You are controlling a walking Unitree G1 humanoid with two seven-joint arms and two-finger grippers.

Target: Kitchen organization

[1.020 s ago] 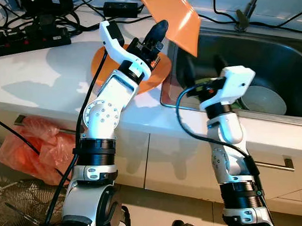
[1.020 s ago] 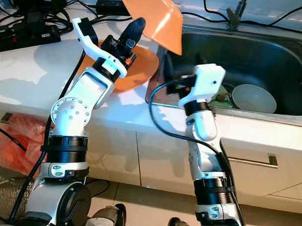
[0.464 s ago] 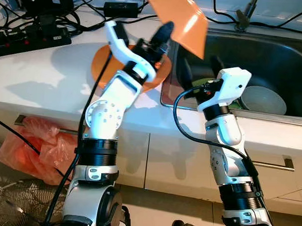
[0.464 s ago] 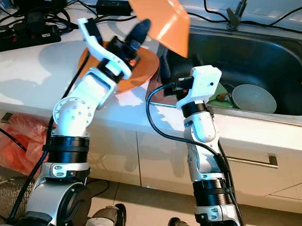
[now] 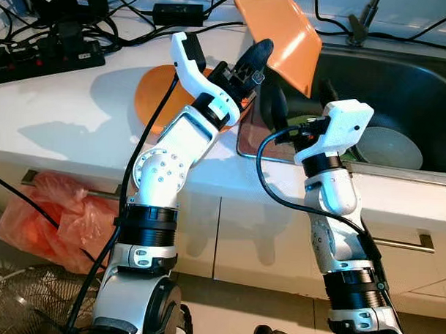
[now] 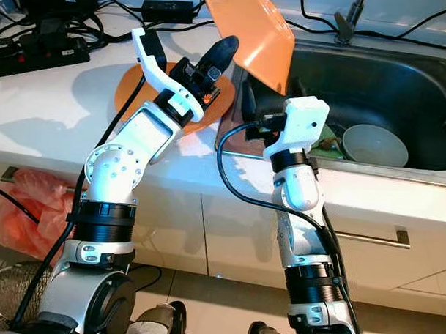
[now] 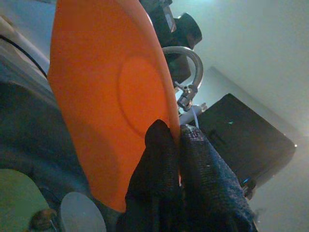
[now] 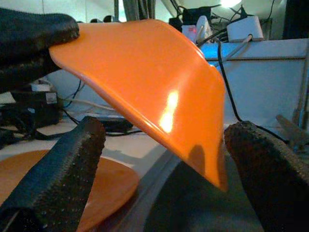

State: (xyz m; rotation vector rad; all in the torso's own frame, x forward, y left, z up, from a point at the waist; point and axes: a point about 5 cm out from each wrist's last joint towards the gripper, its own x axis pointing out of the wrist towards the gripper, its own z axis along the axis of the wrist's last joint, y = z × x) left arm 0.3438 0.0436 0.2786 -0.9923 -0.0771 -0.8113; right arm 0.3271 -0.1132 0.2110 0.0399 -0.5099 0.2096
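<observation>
My left gripper (image 5: 261, 54) is shut on the rim of an orange plate (image 5: 279, 35) and holds it tilted in the air over the left edge of the steel sink (image 5: 401, 92). In the left wrist view both fingers (image 7: 161, 159) pinch the orange plate (image 7: 111, 96). A second orange plate (image 5: 156, 91) lies flat on the white counter behind the left arm. My right gripper (image 8: 159, 159) is open at the sink's near left corner, its fingers (image 8: 63, 169) spread below the held orange plate (image 8: 145, 77). A white bowl (image 5: 388, 147) rests in the sink.
Black cables and a power strip (image 5: 44, 54) crowd the back left of the white counter (image 5: 56, 117). The tap (image 5: 360, 25) stands behind the sink. An orange plastic bag (image 5: 53, 212) hangs by the cabinet, above a wire fan guard (image 5: 28, 299) on the floor.
My left arm has carried the held orange plate rightward, toward the sink. The right arm has barely moved.
</observation>
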